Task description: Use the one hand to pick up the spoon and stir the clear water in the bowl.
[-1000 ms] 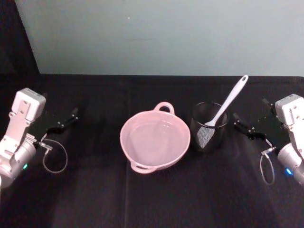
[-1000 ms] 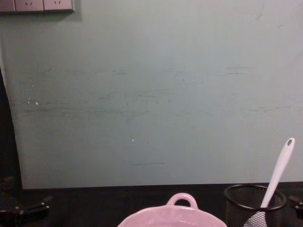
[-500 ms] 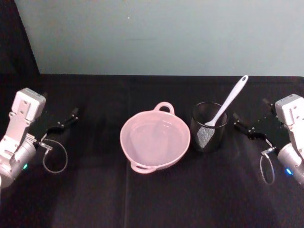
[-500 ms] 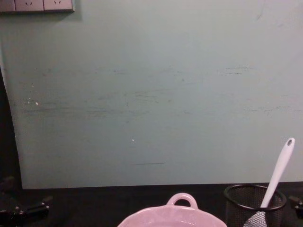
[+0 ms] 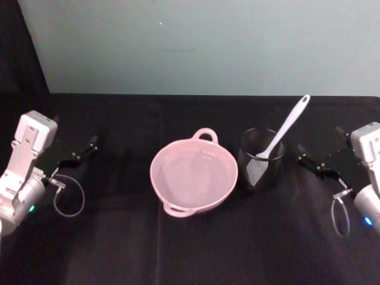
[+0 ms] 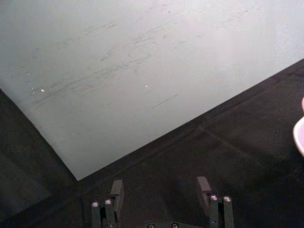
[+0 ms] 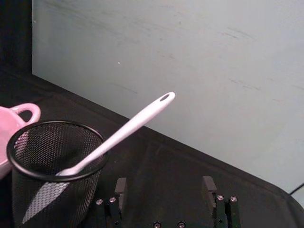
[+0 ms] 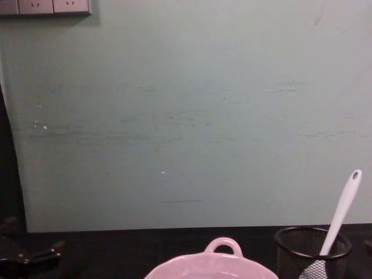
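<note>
White spoon (image 5: 285, 132) in mesh cup (image 5: 272, 170)

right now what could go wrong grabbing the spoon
The spoon leans loose and slanted in the mesh cup, so the open right hand, off to the cup's right, may knock it aside rather than catch it. Dragging it out sideways could tip the cup against the bowl beside it. The bowl holds water, so a bump or hard stir might spill it. The left hand sits open at the far left.
</note>
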You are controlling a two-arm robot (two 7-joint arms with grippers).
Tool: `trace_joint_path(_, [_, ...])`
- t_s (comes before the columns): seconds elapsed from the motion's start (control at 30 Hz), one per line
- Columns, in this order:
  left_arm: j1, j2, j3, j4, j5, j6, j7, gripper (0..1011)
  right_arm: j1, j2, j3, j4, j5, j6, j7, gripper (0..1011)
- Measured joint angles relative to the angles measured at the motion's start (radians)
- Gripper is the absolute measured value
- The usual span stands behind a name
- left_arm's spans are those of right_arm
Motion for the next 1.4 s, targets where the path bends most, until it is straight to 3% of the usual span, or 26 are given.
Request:
trace_joint_path(0.13, [0.000, 0.000, 0.000, 0.000, 0.000, 0.000, 0.000, 1011, -0.057, 0.020, 0.033, -0.066, 0.017, 0.013, -0.008, 1003])
trace_joint_path(0.23, [0.000, 0.000, 0.000, 0.000, 0.000, 0.000, 0.000, 1011, -0.111, 0.034, 0.077, -0.122, 0.069, 0.009, 0.003, 1003])
trace_joint_path(0.27, [0.000, 0.000, 0.000, 0.000, 0.000, 0.000, 0.000, 1011, -0.134, 0.035, 0.100, -0.143, 0.115, 0.002, 0.025, 1003])
trace_joint_path(0.4, [0.000, 0.000, 0.000, 0.000, 0.000, 0.000, 0.000, 1011, -0.171, 0.028, 0.148, -0.168, 0.226, -0.009, 0.084, 1003])
trace_joint_path(0.43, [0.000, 0.000, 0.000, 0.000, 0.000, 0.000, 0.000, 1011, -0.184, 0.020, 0.175, -0.177, 0.297, -0.009, 0.124, 1003])
trace_joint_path(0.5, [0.000, 0.000, 0.000, 0.000, 0.000, 0.000, 0.000, 1011, -0.191, 0.011, 0.193, -0.182, 0.353, -0.006, 0.160, 1003])
trace_joint_path(0.53, [0.000, 0.000, 0.000, 0.000, 0.000, 0.000, 0.000, 1011, -0.193, 0.000, 0.212, -0.183, 0.413, 0.006, 0.196, 1003])
trace_joint_path(0.63, [0.000, 0.000, 0.000, 0.000, 0.000, 0.000, 0.000, 1011, -0.192, -0.021, 0.243, -0.184, 0.516, 0.042, 0.253, 1003])
trace_joint_path(0.8, [0.000, 0.000, 0.000, 0.000, 0.000, 0.000, 0.000, 1011, -0.169, -0.058, 0.283, -0.180, 0.655, 0.138, 0.303, 1002])
trace_joint_path(1.03, [0.000, 0.000, 0.000, 0.000, 0.000, 0.000, 0.000, 1011, -0.079, -0.075, 0.285, -0.132, 0.827, 0.308, 0.318, 1002])
trace_joint_path(1.23, [0.000, 0.000, 0.000, 0.000, 0.000, 0.000, 0.000, 1011, 0.025, -0.068, 0.247, -0.064, 0.890, 0.422, 0.301, 1003])
trace_joint_path(1.4, [0.000, 0.000, 0.000, 0.000, 0.000, 0.000, 0.000, 1011, 0.077, -0.071, 0.214, -0.028, 0.896, 0.448, 0.283, 1003])
